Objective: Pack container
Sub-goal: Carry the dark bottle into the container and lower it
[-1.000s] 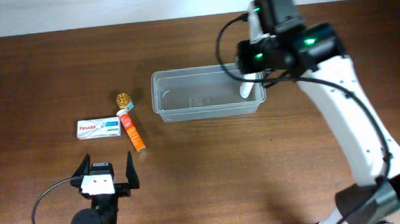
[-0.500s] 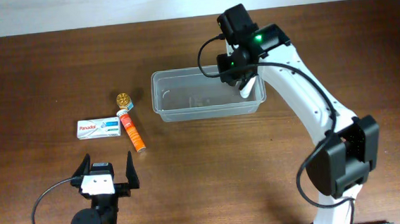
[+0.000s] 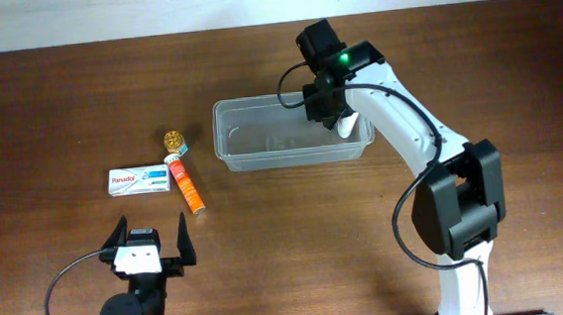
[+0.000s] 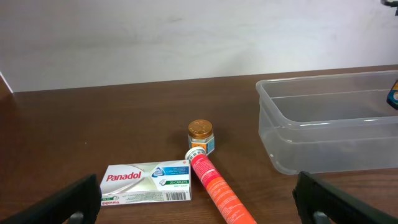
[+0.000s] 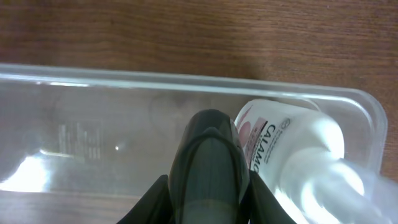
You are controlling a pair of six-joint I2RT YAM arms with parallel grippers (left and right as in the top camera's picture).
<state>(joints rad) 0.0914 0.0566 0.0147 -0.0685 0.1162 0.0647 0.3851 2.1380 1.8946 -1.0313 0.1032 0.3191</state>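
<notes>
The container (image 3: 291,157) is a clear rectangular tub at the table's middle back; its wall (image 4: 323,146) shows at the right of the left wrist view. A white Calamine bottle (image 3: 347,125) lies at its right end. My right gripper (image 3: 328,103) hangs over that end, closed on a small dark bottle. In the right wrist view the dark bottle it holds shows inside the container's rim (image 5: 124,76), just left of the white bottle (image 5: 283,155). My left gripper (image 3: 151,242) rests open near the front left.
Left of the container lie a white Panadol box (image 3: 139,180) (image 4: 147,182), an orange tube (image 3: 187,189) (image 4: 219,194) and a small gold-lidded jar (image 3: 174,140) (image 4: 201,135). All three lie ahead of my left gripper (image 4: 199,211). A pale wall runs along the table's back edge.
My right arm has swung left and its gripper now sits over the container's right end. The white bottle stays in the tub. The left arm has not moved.
</notes>
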